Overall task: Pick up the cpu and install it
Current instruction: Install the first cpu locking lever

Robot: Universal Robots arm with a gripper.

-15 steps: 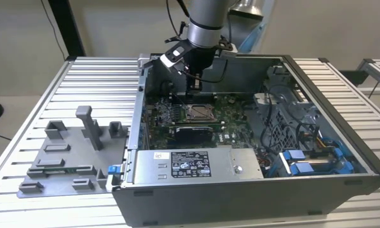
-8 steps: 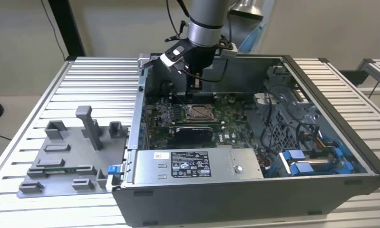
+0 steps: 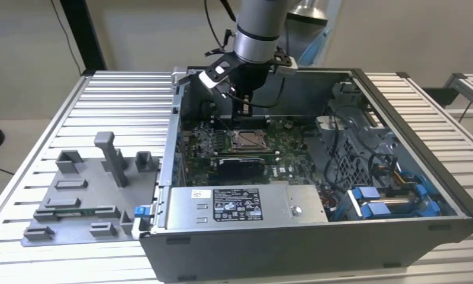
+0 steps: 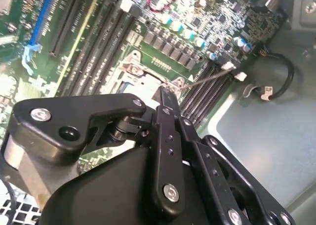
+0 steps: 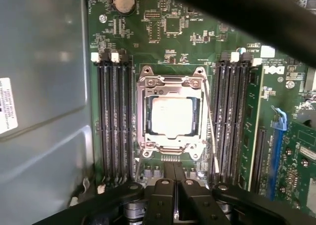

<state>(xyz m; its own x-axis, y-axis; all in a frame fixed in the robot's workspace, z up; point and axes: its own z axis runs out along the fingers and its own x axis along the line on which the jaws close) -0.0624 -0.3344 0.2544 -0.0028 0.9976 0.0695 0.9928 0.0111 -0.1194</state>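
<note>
The cpu (image 5: 172, 117), a small square chip with a silvery-white top, lies inside the metal-framed socket (image 5: 148, 81) on the green motherboard, with the frame's edges around it. In the exterior view the cpu (image 3: 247, 140) sits in the middle of the open computer case, and my gripper (image 3: 243, 110) hangs a little above and behind it. The black fingers (image 5: 167, 178) are pressed together with nothing between them. In the second wrist view my gripper (image 4: 167, 92) tapers to a closed tip over the socket (image 4: 140, 76), apart from it.
Black memory slots (image 5: 114, 116) flank the socket on both sides. A thin latch lever (image 4: 207, 78) runs beside it. The case (image 3: 181, 112) walls, a power supply (image 3: 236, 204) and cable bundles (image 3: 363, 160) surround the board. A grey fixture plate (image 3: 78, 195) with blocks lies at the exterior view's left.
</note>
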